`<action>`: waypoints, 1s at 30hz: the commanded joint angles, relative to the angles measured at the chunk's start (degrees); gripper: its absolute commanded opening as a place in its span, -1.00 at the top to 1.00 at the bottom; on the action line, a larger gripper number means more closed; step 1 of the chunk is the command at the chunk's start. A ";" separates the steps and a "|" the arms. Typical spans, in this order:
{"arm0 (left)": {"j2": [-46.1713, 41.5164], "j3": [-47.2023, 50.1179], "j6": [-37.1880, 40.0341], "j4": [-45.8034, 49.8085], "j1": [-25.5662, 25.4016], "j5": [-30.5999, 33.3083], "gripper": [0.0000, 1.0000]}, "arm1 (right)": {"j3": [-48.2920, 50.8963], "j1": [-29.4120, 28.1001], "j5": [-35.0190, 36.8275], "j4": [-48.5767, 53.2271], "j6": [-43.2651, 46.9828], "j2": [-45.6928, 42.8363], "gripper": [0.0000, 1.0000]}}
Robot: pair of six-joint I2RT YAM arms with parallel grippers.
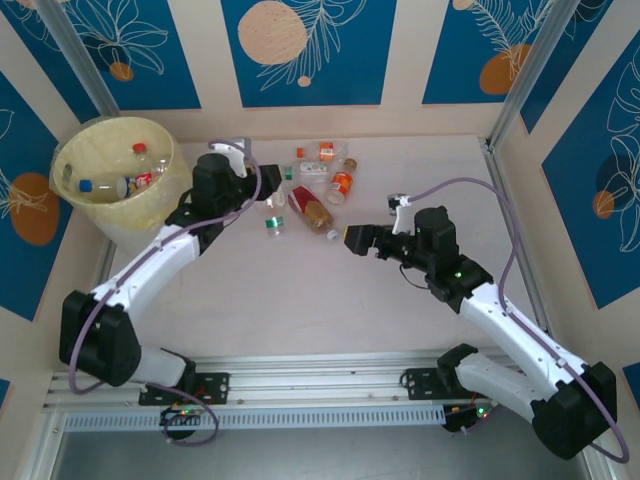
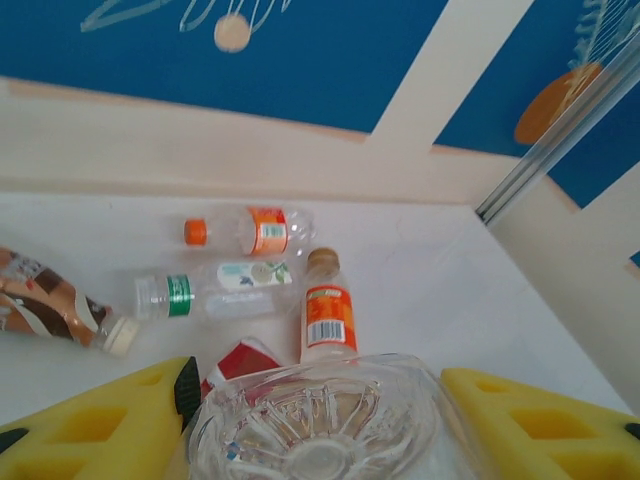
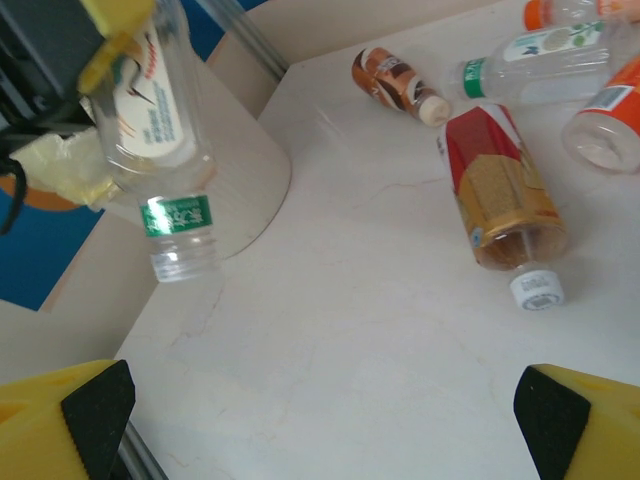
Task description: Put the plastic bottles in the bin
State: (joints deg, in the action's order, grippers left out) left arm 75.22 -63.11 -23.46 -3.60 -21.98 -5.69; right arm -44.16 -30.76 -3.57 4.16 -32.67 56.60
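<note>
Gripping clear bottle (image 3: 155,130) between left fingers (image 2: 100,425), long axis steep, cap down; right fingers (image 3: 60,420) wide

1. White links joined by black housings are seen on the left arm (image 1: 150,262) and the right arm (image 1: 510,325).
2. A grey-purple cable (image 1: 505,240) is looped along each arm.
3. The left gripper (image 2: 320,430) and right gripper (image 3: 320,412) are fitted with chunky yellow fingers (image 3: 40,425), black-padded at the tips.
4. Small green lights (image 1: 458,272) are lit on the right arm and by the black bases (image 1: 205,385).
</note>
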 commanded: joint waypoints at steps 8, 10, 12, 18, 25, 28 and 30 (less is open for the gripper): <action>-12.82 -5.64 9.85 9.05 0.94 12.90 1.00 | -4.36 -2.72 -0.21 -1.86 3.84 4.54 -0.99; -14.37 -6.36 11.92 9.96 1.06 19.59 1.00 | -4.33 -2.90 0.18 -2.93 3.85 4.83 -0.99; -15.25 -7.47 14.31 10.38 1.28 24.72 1.00 | -4.27 -3.06 0.73 -3.88 3.87 5.25 -0.99; -13.86 -11.78 17.08 11.03 5.82 36.40 1.00 | -4.77 -3.40 1.78 -5.90 3.92 6.75 -0.99; -11.42 -15.63 15.98 12.25 16.26 36.84 1.00 | -5.06 -3.43 2.90 -5.66 4.25 7.65 -0.99; -10.69 -16.41 16.03 12.54 19.97 36.71 1.00 | -5.23 -3.40 3.72 -5.37 4.53 7.65 -0.99; -9.71 -17.05 17.35 12.21 21.98 38.53 1.00 | -5.37 -3.41 3.92 -5.13 4.72 7.61 -1.00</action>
State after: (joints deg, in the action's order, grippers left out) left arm 64.86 -77.49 -7.86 8.91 -2.42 30.04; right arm -47.13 -33.80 -1.17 -0.03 -29.65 64.03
